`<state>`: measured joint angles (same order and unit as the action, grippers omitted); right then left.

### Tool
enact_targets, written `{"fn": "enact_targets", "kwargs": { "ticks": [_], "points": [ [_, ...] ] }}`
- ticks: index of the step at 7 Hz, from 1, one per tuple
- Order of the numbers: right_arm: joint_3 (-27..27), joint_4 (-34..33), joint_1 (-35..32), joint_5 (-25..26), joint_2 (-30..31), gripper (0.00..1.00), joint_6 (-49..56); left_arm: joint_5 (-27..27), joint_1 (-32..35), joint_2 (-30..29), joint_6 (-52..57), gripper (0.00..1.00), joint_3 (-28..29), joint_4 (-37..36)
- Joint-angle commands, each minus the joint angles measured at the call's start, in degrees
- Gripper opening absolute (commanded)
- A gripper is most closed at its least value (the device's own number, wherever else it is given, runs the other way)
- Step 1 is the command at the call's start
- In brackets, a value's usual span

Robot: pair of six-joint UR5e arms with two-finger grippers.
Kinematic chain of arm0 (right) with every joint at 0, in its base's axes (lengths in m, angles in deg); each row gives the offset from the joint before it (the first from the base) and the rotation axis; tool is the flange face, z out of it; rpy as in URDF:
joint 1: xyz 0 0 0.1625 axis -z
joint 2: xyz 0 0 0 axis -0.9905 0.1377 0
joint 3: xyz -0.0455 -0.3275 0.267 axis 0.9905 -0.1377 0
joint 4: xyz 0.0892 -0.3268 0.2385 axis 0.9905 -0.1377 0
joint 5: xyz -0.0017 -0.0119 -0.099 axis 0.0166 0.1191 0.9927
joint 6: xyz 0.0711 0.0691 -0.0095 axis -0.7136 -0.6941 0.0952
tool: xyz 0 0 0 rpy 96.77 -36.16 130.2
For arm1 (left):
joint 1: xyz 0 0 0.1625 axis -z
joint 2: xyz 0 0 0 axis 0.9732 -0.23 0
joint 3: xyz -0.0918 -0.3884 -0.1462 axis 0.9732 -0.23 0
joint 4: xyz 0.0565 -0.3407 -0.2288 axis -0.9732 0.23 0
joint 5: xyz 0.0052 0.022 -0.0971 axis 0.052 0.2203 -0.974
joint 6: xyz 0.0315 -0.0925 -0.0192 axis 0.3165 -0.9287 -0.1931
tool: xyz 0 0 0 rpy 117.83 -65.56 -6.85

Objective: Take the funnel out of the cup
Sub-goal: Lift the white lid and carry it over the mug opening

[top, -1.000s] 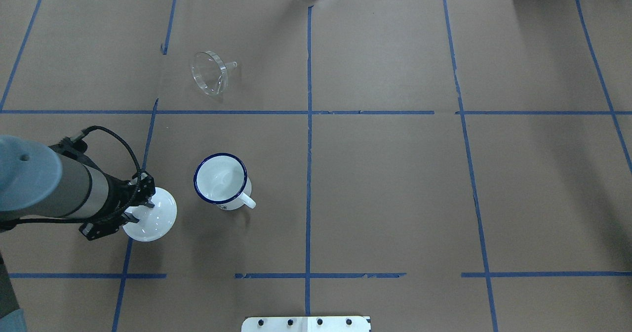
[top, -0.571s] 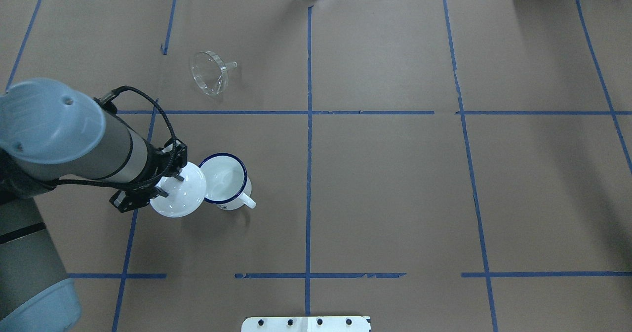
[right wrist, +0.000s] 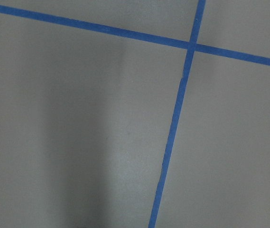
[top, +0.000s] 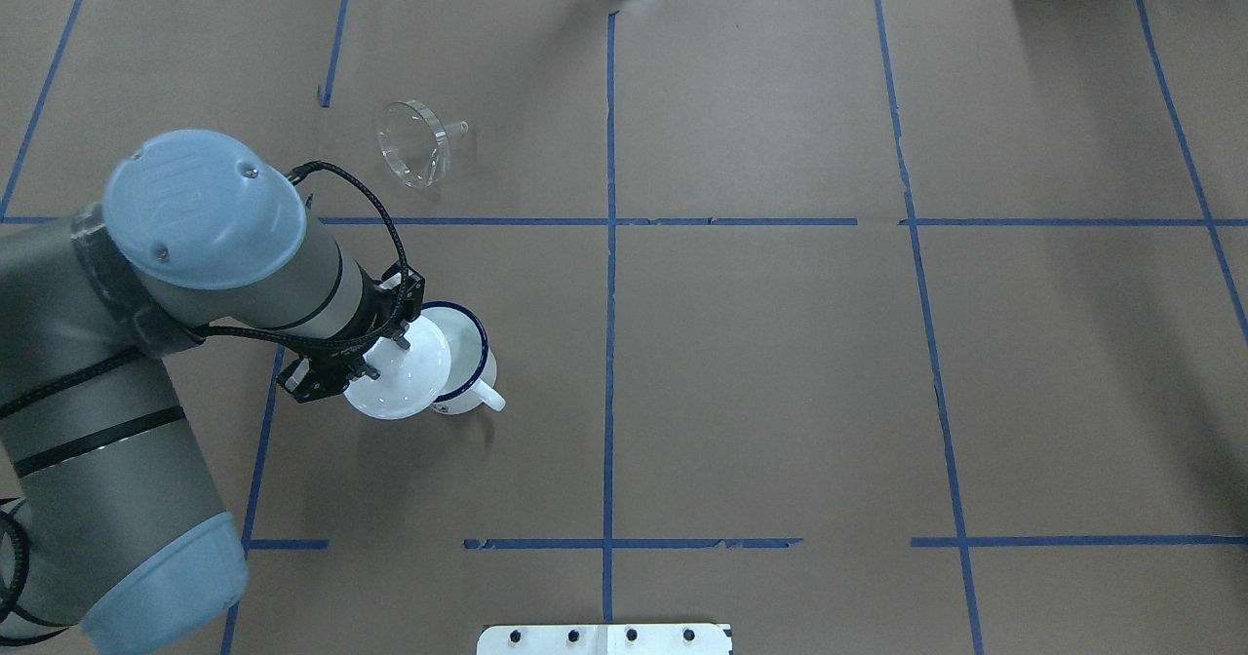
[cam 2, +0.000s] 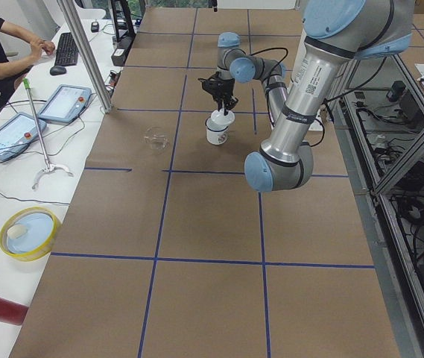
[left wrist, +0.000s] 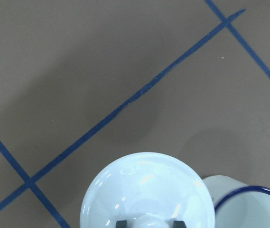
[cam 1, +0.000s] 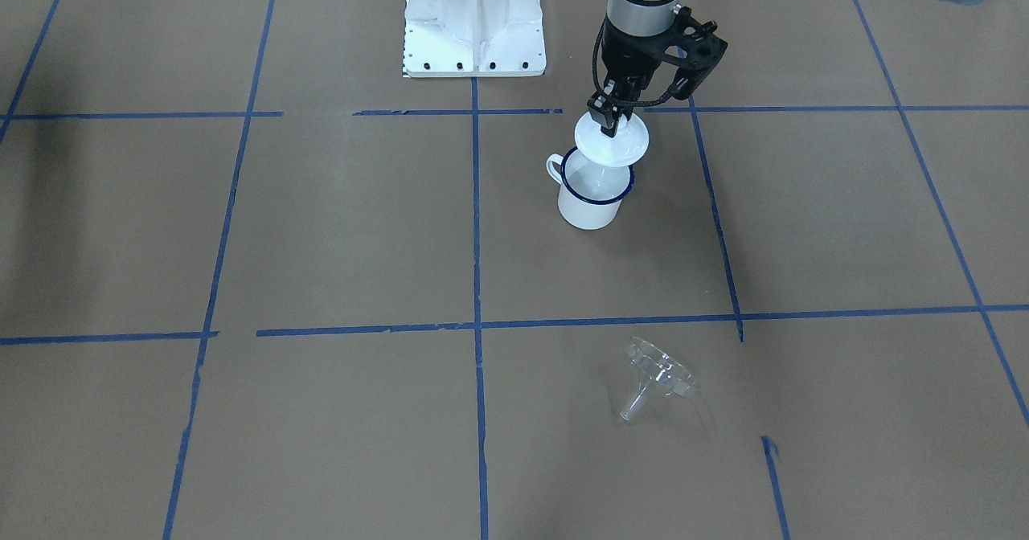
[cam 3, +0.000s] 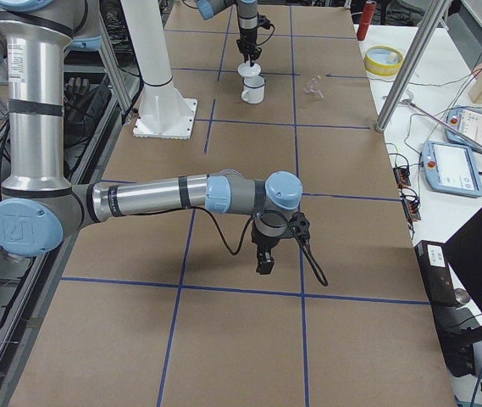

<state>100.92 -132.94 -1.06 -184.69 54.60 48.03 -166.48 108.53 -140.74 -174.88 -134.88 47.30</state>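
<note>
The table (top: 760, 363) is covered in plain brown paper, totally matt, with blue tape (top: 610, 343) lines stuck flat on it. The cup (cam 1: 591, 202) looks like white enamel, smooth and glossy, with a dark blue rim. The lid (top: 395, 382) has the same shiny white finish, and you can see highlights on its dome. The funnel (cam 1: 657, 375) is clear and glinty; can't tell if it's glass or plastic. The left gripper (cam 1: 608, 120) is matt black. The arm (top: 307, 289) is satin grey metal with smooth pale blue caps. The base (cam 1: 473, 22) looks like white painted metal.
</note>
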Motion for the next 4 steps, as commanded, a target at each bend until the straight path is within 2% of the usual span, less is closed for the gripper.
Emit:
{"fn": "enact_targets", "kwargs": {
  "ticks": [1,4],
  "points": [
    [0.00,0.00,0.00,0.00,0.00,1.00,-0.06,-0.02,-0.01,-0.59,1.96,0.00,2.59,1.72],
    [0.00,0.00,0.00,0.00,0.00,1.00,-0.06,-0.11,-0.01,-0.59,2.33,0.00,3.92,3.57]
  ]
}}
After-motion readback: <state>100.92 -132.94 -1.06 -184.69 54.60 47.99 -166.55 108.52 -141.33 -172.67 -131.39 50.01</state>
